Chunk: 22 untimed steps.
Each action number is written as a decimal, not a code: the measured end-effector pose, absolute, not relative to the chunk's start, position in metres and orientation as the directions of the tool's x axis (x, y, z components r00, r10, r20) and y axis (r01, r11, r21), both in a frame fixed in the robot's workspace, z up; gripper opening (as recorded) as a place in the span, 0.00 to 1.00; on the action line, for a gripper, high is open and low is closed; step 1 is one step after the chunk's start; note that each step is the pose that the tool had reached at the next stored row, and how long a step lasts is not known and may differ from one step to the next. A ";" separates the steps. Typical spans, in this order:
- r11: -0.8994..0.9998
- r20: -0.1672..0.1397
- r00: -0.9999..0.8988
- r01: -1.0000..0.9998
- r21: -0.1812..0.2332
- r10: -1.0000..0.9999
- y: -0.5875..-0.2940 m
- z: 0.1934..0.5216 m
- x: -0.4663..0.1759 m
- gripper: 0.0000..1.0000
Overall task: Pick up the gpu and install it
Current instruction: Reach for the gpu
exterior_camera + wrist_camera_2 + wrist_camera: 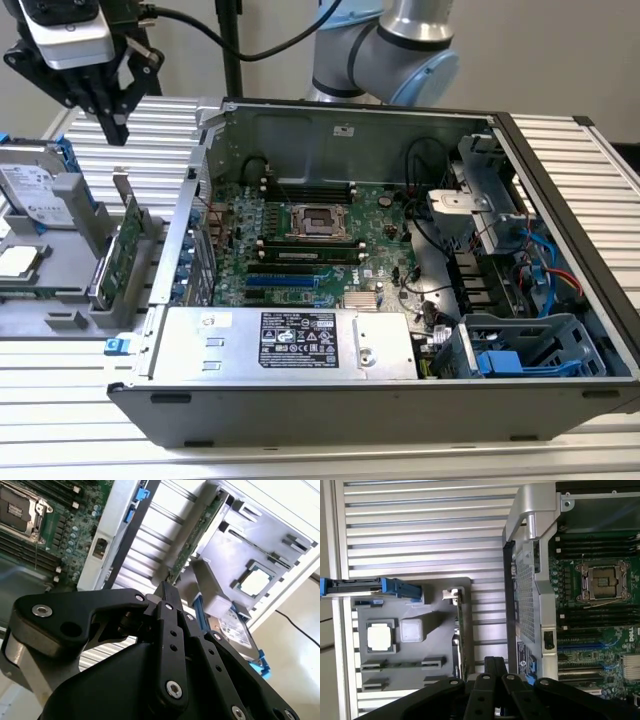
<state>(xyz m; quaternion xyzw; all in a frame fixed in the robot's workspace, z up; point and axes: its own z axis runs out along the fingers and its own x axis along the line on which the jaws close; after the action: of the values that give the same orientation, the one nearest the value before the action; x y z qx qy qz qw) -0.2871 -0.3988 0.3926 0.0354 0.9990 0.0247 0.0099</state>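
Observation:
The gpu [127, 248] is a thin green card standing on edge in a grey holder tray [60, 322], just outside the open computer case on the exterior view's left. Its silver bracket points up at the far end. My gripper [113, 128] hangs above and a little behind the card, apart from it, shut with nothing between its black fingers. In both wrist views the card shows edge-on, as the gpu [462, 635] and the gpu [196, 534], just beyond the closed gripper [495, 663] and the gripper [167, 588].
The open computer case [350, 365] lies on a slatted aluminium table, with the green motherboard [300, 232] and its CPU socket exposed. A silver hard drive [35, 195] and a CPU chip [18, 262] sit on the same tray as the card. The case's side wall [525, 575] stands close beside the card.

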 end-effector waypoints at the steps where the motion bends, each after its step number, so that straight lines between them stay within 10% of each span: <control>1: 0.996 -0.018 -0.997 0.070 0.050 0.071 -0.399 0.393 -0.289 0.00; 22: 0.996 -0.018 -0.997 0.070 0.052 0.071 -0.399 0.393 -0.322 0.00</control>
<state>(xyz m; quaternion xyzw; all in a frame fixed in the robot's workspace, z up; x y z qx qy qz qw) -0.3221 -0.3989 0.3926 0.0354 0.9990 0.0259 0.0099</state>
